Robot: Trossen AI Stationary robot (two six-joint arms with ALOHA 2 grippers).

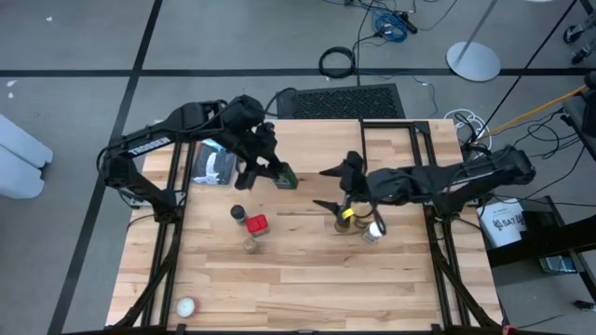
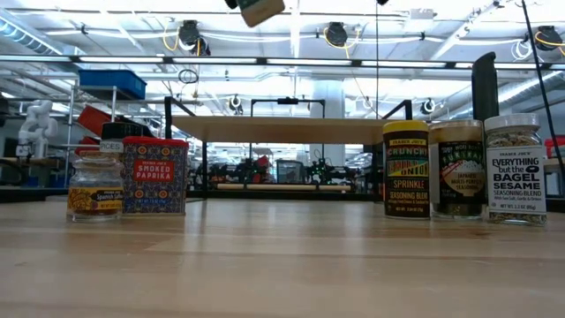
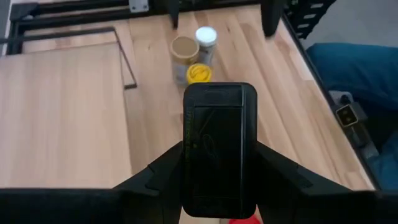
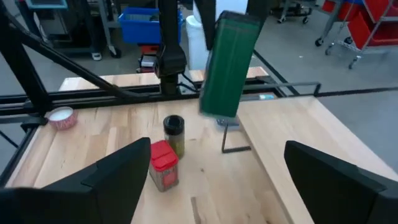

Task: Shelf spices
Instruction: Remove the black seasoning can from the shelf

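Your left gripper (image 1: 270, 173) is clenched on the dark green square tin (image 1: 286, 176) and holds it lifted in the air, well above the table (image 1: 307, 279), a little left of the table's middle and toward the far side; in the left wrist view the tin (image 3: 217, 149) sits upright between the two dark fingers (image 3: 155, 171), and in the right wrist view it hangs as a dark green block (image 4: 227, 65) over the wood. Your right gripper (image 1: 333, 188) is released, its fingers spread wide with nothing between them, and it stands just left of three jars grouped at the right middle of the table. These three are the yellow-lidded jar (image 2: 405, 170), the tan-lidded jar (image 2: 455, 170) and the white-lidded jar (image 2: 516, 170), standing upright and close beside each other. On the left middle you have the red tin (image 2: 154, 177), with the small dark-lidded jar (image 1: 238, 213) just left and far of it, and one more small jar (image 1: 250, 245) near to it. The shelf (image 2: 287, 129) stands at the far middle of the table, and its plank top carries no spice. A flat blue-and-black package (image 1: 214, 164) lies at the far left, and a small round white-lidded tin (image 1: 185, 306) rests at the near left corner
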